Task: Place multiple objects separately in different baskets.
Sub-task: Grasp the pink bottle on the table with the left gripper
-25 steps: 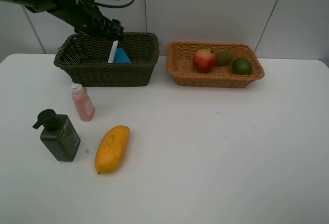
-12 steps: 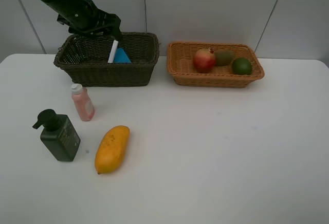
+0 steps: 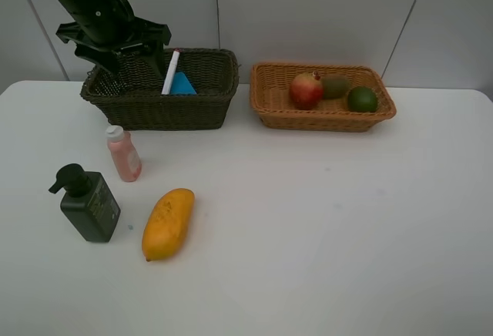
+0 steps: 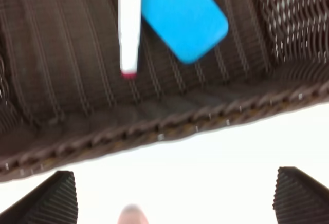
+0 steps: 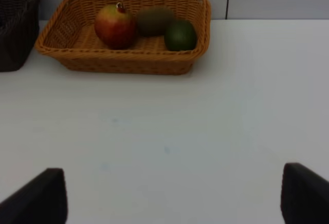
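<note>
My left gripper (image 3: 122, 52) hangs open above the left end of the dark basket (image 3: 158, 105), holding nothing. Inside that basket a white-pink marker (image 4: 129, 26) leans beside the blue eraser (image 4: 177, 18). The orange-tan basket (image 3: 269, 101) contains the red pomegranate (image 3: 306, 90), kiwi (image 3: 335, 85) and lime (image 3: 362, 99). On the table in front of the dark basket stand the pink bottle (image 3: 123, 153) and the dark-green pump bottle (image 3: 88, 203), with the yellow mango (image 3: 168, 223) lying beside them. My right gripper (image 5: 169, 196) is open and empty over bare table, well short of the orange-tan basket (image 5: 123, 62).
The white table (image 3: 331, 220) runs to a grey panelled wall just behind both baskets. The right arm does not show in the exterior high view.
My left arm has swung leftward, from over the middle of the dark basket to its left end. The marker and eraser stay in the basket. Nothing else moved.
</note>
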`<state>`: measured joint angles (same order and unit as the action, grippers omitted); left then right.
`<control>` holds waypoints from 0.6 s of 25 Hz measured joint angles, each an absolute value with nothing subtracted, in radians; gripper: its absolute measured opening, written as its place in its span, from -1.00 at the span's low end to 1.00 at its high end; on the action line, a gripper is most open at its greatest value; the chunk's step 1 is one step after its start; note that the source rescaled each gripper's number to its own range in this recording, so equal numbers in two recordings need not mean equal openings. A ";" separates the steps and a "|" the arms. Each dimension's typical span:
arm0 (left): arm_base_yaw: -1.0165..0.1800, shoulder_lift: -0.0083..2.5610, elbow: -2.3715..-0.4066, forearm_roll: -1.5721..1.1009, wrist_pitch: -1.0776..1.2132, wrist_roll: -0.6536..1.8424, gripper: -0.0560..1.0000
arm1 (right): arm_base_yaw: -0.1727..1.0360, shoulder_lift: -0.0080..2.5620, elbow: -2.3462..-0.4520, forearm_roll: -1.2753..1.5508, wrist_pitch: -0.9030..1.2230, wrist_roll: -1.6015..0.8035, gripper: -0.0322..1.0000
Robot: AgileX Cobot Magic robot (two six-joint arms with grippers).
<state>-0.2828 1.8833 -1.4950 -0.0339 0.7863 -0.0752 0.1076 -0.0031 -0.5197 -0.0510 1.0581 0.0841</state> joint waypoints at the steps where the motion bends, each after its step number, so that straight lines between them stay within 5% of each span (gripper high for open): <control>1: -0.289 1.879 -1.483 -0.027 0.788 -0.088 1.00 | 0.108 -0.003 -0.520 -0.051 1.058 0.084 0.99; 15: -0.292 1.784 -1.151 0.000 0.641 -0.214 1.00 | 0.108 -0.003 -0.520 -0.051 1.058 0.084 0.99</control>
<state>-0.2916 1.7842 -1.1506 0.0000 0.6409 -0.2136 0.1076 -0.0031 -0.5197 -0.0510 1.0581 0.0841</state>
